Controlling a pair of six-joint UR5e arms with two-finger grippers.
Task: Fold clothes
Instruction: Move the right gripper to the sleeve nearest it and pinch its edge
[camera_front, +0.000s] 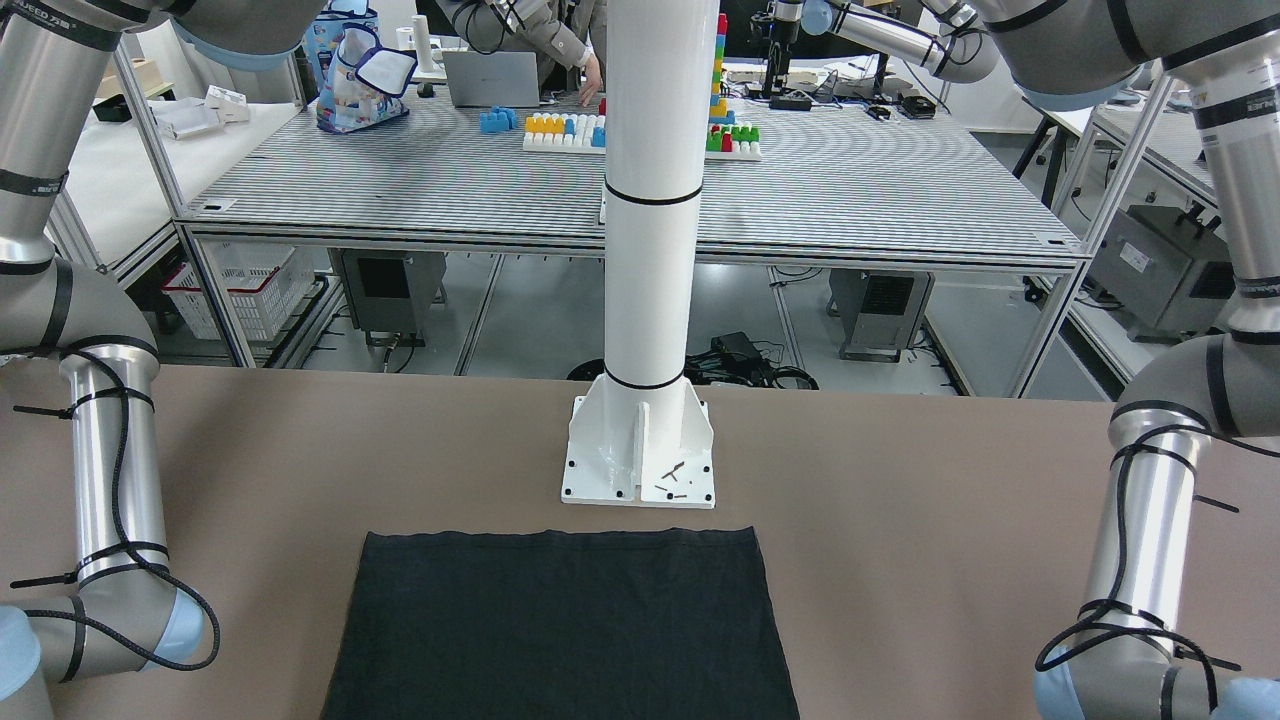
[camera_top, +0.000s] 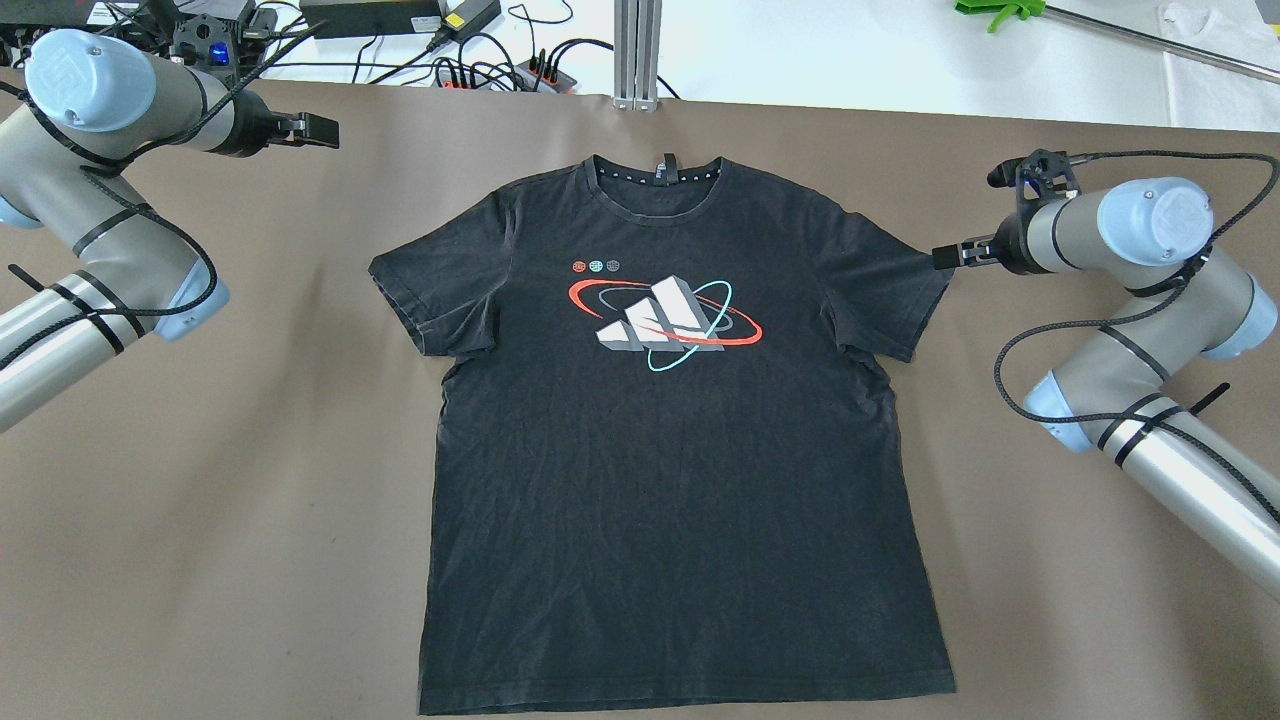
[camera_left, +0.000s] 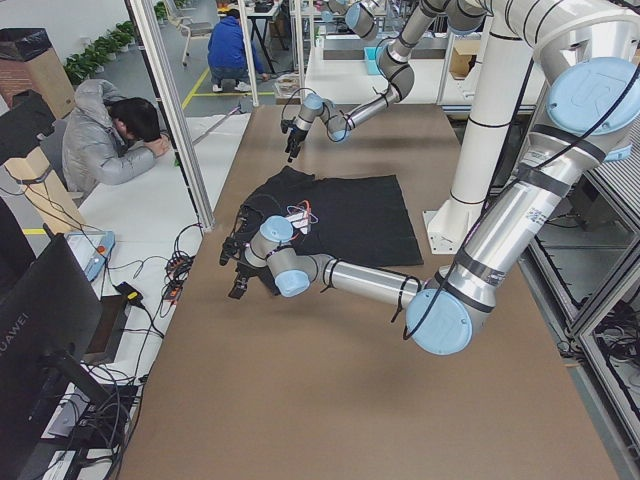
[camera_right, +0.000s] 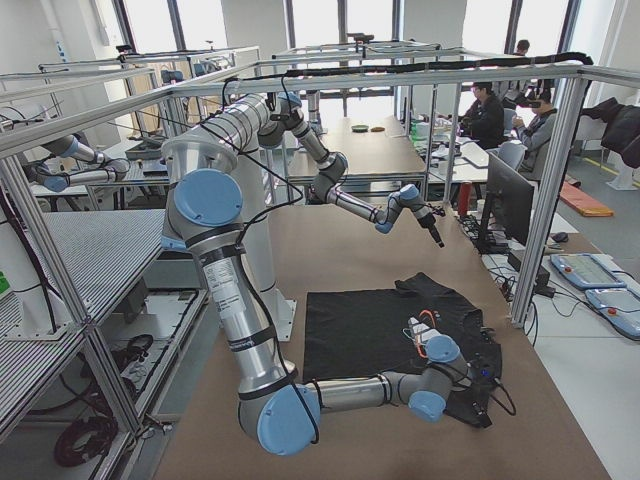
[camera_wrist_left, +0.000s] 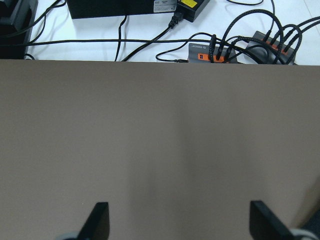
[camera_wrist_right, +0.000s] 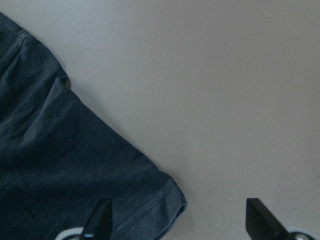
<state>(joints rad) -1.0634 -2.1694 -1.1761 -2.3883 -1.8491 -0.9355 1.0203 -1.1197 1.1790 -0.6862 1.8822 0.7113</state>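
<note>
One black T-shirt (camera_top: 680, 480) flat, sleeve (camera_top: 895, 290) beside right hand (camera_top: 943, 257)

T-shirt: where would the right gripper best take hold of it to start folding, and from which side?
Probably the right sleeve hem. The T-shirt lies flat, so only edges offer a pinch; that hem's corner sits just by the open right gripper, which could come in from the outer side, low along the table.

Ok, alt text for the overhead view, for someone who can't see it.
A black short-sleeved fabric T-shirt with a red, white and teal chest print lies flat on a brown table. The left gripper and right gripper, both open and empty, flank it.
</note>
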